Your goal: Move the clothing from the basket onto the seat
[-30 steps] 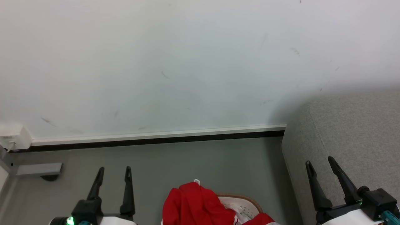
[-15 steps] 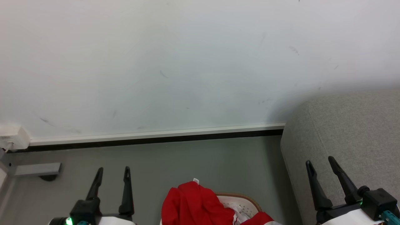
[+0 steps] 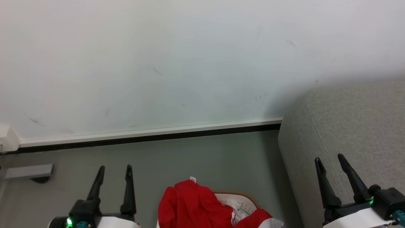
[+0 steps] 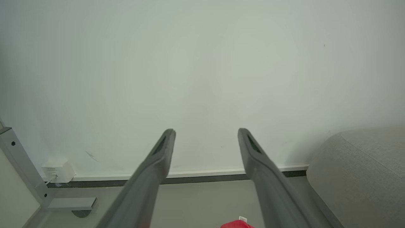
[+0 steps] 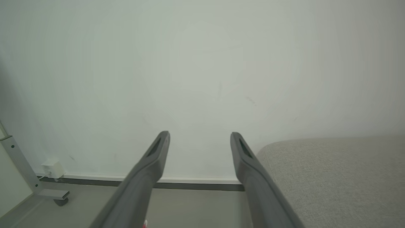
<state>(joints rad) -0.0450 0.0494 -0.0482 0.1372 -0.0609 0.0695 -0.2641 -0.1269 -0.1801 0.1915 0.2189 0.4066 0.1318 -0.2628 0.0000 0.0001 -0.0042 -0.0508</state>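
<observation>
Red clothing (image 3: 193, 205) with a small white tag is heaped in the white basket (image 3: 241, 200) with a tan woven rim, at the bottom middle of the head view; a red tip of the clothing (image 4: 236, 224) shows in the left wrist view. The light-grey seat (image 3: 348, 126) stands at the right, also as the seat (image 4: 364, 171) and the seat (image 5: 335, 174). My left gripper (image 3: 115, 170) is open to the left of the basket, holding nothing. My right gripper (image 3: 330, 160) is open in front of the seat's rounded end, holding nothing.
A pale wall with a white-and-black skirting board (image 3: 148, 136) runs behind the grey floor. A white wall socket (image 3: 6, 141) and a grey metal foot on a castor (image 3: 28, 172) sit at the far left. Bare floor lies between basket and wall.
The whole head view has shifted a little, so the camera has moved. Both grippers stay open and hold nothing; the clothing lies as before.
</observation>
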